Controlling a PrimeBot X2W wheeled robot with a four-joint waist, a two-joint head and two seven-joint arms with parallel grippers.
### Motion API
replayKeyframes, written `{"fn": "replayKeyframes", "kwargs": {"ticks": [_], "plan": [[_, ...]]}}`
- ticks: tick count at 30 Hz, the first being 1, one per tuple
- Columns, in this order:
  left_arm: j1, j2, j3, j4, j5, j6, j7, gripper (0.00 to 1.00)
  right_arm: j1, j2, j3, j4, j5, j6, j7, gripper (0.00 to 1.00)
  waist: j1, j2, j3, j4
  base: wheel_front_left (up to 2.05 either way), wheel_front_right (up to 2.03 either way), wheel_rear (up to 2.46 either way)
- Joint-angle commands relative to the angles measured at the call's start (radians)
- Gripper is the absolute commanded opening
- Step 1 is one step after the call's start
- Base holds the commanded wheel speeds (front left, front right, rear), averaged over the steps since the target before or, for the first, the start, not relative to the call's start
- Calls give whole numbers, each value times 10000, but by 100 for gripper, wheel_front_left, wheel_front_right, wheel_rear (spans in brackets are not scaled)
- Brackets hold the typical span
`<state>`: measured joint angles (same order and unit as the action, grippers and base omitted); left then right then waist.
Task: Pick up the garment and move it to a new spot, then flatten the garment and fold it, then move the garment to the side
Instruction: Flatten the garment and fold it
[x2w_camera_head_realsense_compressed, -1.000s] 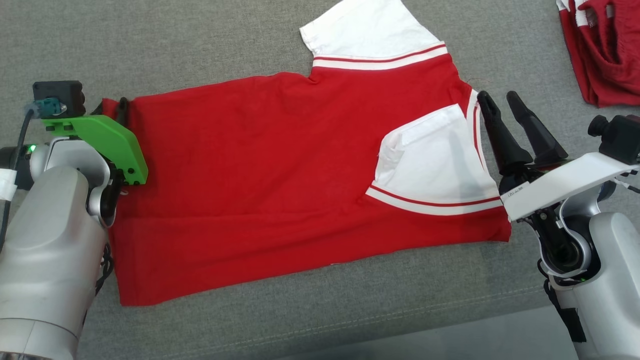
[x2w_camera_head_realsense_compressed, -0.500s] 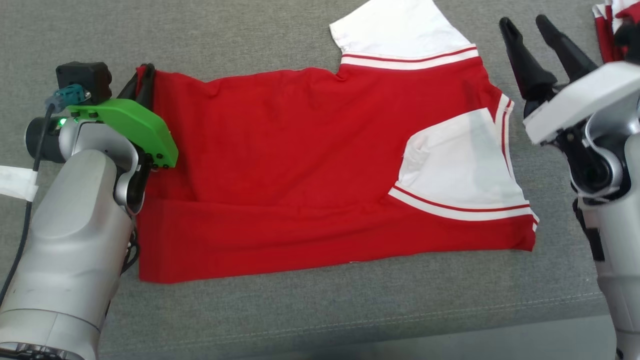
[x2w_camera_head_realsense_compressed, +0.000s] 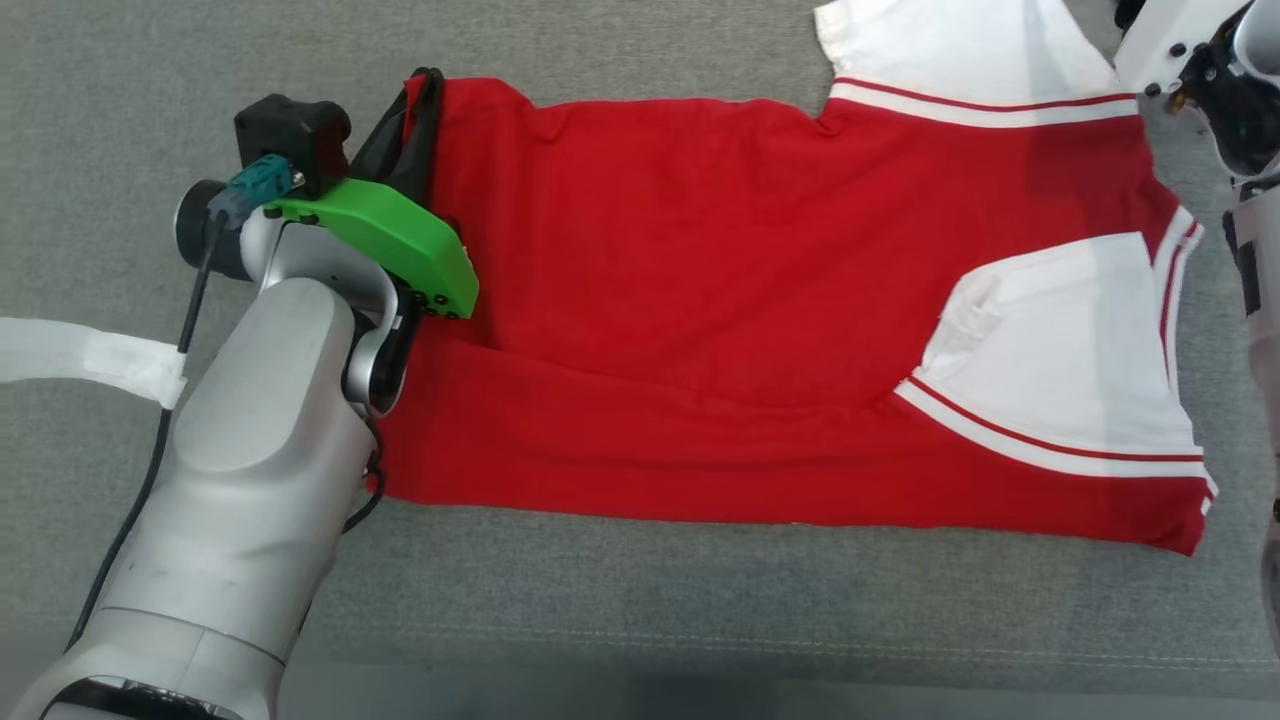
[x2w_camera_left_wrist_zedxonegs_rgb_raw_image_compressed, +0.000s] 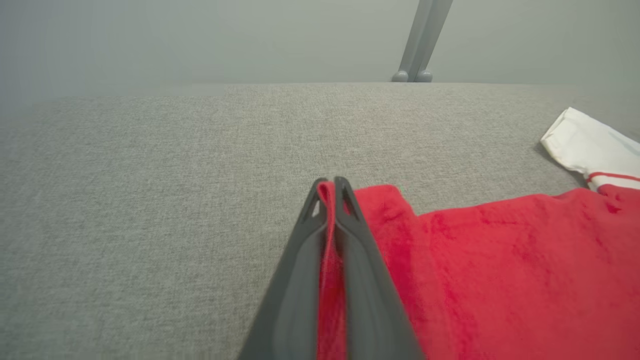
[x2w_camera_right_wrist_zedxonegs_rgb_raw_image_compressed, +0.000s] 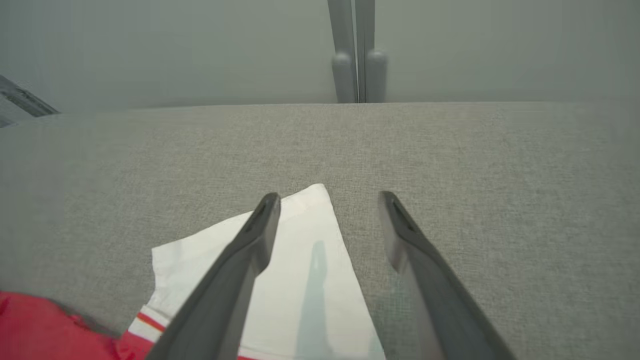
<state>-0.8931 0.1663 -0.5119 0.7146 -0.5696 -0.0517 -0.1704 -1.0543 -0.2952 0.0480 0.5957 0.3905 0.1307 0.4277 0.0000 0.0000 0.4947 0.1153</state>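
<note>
The soft, limp garment (x2w_camera_head_realsense_compressed: 700, 300) lay spread near the counter's (x2w_camera_head_realsense_compressed: 700, 620) front edge. The left claw (x2w_camera_left_wrist_zedxonegs_rgb_raw_image_compressed: 330, 182) pinched its red hem corner. The right claw (x2w_camera_right_wrist_zedxonegs_rgb_raw_image_compressed: 328, 196) gaped empty over the white sleeve (x2w_camera_right_wrist_zedxonegs_rgb_raw_image_compressed: 310, 280), likely the next hold.

I log the red short-sleeved fabric garment (x2w_camera_head_realsense_compressed: 700, 300) with white sleeves (x2w_camera_head_realsense_compressed: 1060, 340), each shoulder seam banded white with one thin red stripe. The flat grey woven cloth surface (x2w_camera_head_realsense_compressed: 600, 620) is plain and faintly mottled. The bright green wedge-shaped plastic wrist bracket (x2w_camera_head_realsense_compressed: 390, 240) is unpatterned.
</note>
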Motion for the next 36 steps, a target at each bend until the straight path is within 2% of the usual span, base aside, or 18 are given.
{"fn": "replayKeyframes", "kwargs": {"ticks": [1,9,20,21,23,26,27,28,29,36], "plan": [[-81,-100,-31,-67,38,62,-78,0,-284,-68,-42,337,-227,0,44,100,0,0,474,606,0,0,0],[-245,-495,-266,-43,-22,11,-193,0,-1267,-191,-291,2239,-1200,0,-52,100,0,0,714,1190,0,0,0],[-338,-750,-541,314,-91,-133,-340,0,-1774,-284,-472,3674,-1754,0,-283,100,0,0,605,1478,0,0,0],[-349,-764,-564,359,-107,-128,-337,0,-1797,-267,-425,3758,-1767,0,-284,91,0,0,584,1495,0,0,0],[-372,-780,-591,464,-125,-147,-347,0,-1838,-260,-312,3904,-1787,0,-325,48,0,0,552,1519,0,0,0],[-421,-814,-626,583,-147,-181,-353,0,-1898,-277,-144,4106,-1868,0,-414,28,0,0,511,1537,0,0,0],[-444,-818,-633,620,-172,-180,-350,0,-1898,-310,-102,4157,-1912,0,-512,19,0,0,496,1537,0,0,0],[-466,-818,-637,675,-188,-191,-344,0,-1897,-356,-111,4226,-1961,-2,-618,4,0,0,474,1536,0,0,0],[-481,-815,-640,734,-206,-198,-332,0,-1900,-366,-129,4285,-1973,-2,-758,0,0,0,449,1530,0,0,0],[-620,-587,-480,1210,-513,-332,-61,0,-2073,-87,-439,4681,-1596,0,-1616,0,0,0,282,1221,0,0,0]]}}
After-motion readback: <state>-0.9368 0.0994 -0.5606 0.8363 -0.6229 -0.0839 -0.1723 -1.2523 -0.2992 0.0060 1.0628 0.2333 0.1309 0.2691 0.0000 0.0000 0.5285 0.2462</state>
